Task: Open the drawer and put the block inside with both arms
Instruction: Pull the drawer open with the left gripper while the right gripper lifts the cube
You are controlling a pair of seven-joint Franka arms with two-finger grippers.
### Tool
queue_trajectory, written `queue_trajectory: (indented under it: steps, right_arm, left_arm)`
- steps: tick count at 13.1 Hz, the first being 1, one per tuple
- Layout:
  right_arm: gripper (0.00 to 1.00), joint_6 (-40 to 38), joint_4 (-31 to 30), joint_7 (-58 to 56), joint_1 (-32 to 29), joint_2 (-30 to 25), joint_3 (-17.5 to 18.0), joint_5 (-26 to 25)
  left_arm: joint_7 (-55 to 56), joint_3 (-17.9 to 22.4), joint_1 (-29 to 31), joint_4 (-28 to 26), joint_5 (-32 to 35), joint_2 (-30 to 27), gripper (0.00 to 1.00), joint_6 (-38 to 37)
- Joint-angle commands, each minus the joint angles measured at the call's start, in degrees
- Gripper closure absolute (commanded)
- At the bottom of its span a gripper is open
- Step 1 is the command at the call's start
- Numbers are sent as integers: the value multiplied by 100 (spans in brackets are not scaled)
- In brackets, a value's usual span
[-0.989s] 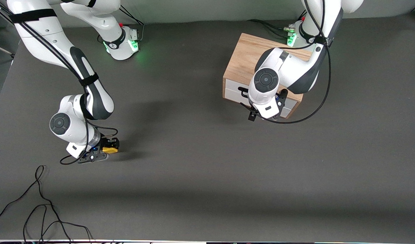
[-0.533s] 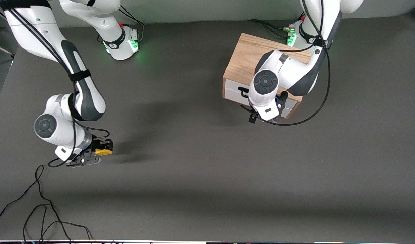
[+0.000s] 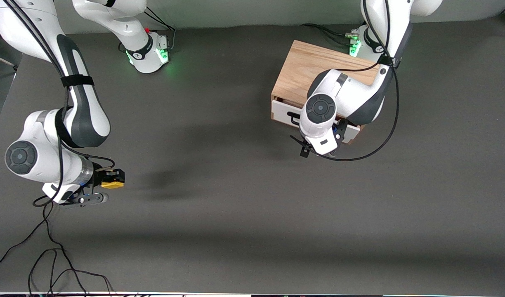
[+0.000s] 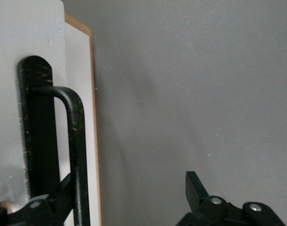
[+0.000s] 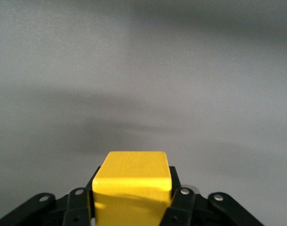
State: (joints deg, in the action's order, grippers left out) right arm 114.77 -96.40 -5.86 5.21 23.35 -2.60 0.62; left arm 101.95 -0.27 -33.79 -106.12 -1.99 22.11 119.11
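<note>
The drawer (image 3: 314, 121) is set in a wooden cabinet (image 3: 308, 72) that stands on the grey table (image 3: 244, 214), toward the left arm's end. The drawer is pulled out only a little: a thin dark gap is seen between its white front and the top of the cabinet. What is inside the drawer cannot be seen.

A lot of bare table is seen in front of the drawer and between the two arms. Some loose black cables (image 3: 50, 251) lie near the table's edge closest to the front camera, toward the right arm's end.

The left gripper (image 4: 129, 200) is at the drawer's front. In the left wrist view, its fingers (image 4: 197, 190) are spread wide apart, and the black bar handle (image 4: 75, 150) is hooked just inside one of them. The other finger is well away from the handle.

The right gripper (image 3: 108, 180) is held up over the bare table, well apart from the cabinet. The yellow block (image 5: 132, 181) is pinched between its two fingers, so the block is in the air and not in the drawer.
</note>
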Motion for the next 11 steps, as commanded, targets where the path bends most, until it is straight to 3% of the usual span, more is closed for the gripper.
queue_trajectory:
  steps: [1, 4, 11]
  right_arm:
    - [93, -603, 611, -55, -20, -6, -21, -18]
    - [100, -1096, 1185, -20, -20, 29, -13, -18]
    - [100, -2344, 2133, 191, 24, -15, 40, 97]
  left_arm:
    - [79, 18, 31, 609, 94, 407, 0, -72]
    - [70, 18, 40, 1127, 94, 750, 0, -89]
    - [62, 36, 110, 1945, 146, 1172, 0, -80]
